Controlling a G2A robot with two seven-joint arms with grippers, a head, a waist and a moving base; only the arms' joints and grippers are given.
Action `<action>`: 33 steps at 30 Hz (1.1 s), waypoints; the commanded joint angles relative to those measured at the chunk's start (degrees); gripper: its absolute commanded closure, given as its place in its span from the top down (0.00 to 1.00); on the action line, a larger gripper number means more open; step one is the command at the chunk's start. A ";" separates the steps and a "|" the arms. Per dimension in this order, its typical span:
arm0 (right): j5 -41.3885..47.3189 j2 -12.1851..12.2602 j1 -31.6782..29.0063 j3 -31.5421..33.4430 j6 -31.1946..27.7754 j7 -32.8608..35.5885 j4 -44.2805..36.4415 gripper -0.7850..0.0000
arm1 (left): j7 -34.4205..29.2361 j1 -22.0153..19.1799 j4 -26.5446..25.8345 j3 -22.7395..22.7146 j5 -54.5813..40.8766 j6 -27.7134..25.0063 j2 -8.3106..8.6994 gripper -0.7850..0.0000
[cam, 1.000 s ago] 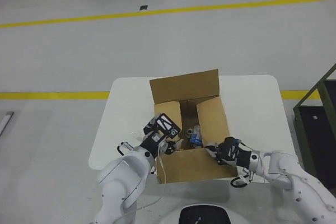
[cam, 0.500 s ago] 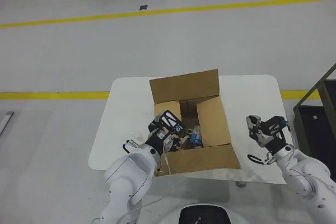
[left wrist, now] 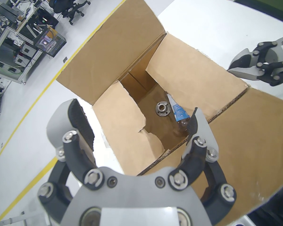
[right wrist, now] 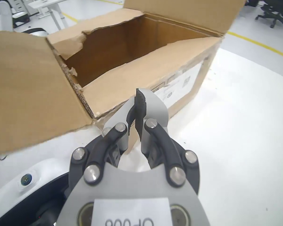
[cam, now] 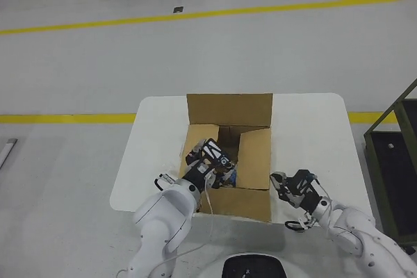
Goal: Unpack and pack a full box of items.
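An open cardboard box (cam: 229, 110) stands on the white table (cam: 313, 125), its far flap upright and its side flaps leaning inward. My left gripper (cam: 219, 170) (left wrist: 136, 123) hovers open over the box's near edge, holding nothing. Deep inside the box (left wrist: 108, 55) lie a round metal flange (left wrist: 162, 108) and a clear bottle with a blue label (left wrist: 179, 116). My right gripper (cam: 278, 183) (right wrist: 139, 103) is shut on nothing, just outside the box's near right corner, close to the side wall (right wrist: 179, 71). It also appears in the left wrist view as the right gripper (left wrist: 238, 64).
A dark green rack (cam: 396, 160) stands just off the table's right edge. Bare table top (right wrist: 238, 118) lies to the right of the box. A yellow floor line (cam: 55, 118) runs behind the table.
The right gripper swung out to the right, open, then came back shut beside the box's near right corner. The whole box has turned, its near end shifting left. The left gripper edged inward.
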 commanded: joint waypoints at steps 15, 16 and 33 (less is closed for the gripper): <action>2.30 0.94 -5.89 8.81 4.57 -1.79 -5.31 0.00 | -1.08 -7.72 15.59 8.27 16.99 8.49 -0.49 1.00; 2.50 0.91 -6.08 8.80 4.73 -1.86 -5.37 0.00 | -1.05 -7.93 16.79 8.59 18.61 8.98 -0.47 1.00; 3.45 0.67 -5.13 8.50 5.02 -0.84 -6.69 0.00 | -2.59 -12.41 30.01 11.31 28.38 13.85 -1.33 0.00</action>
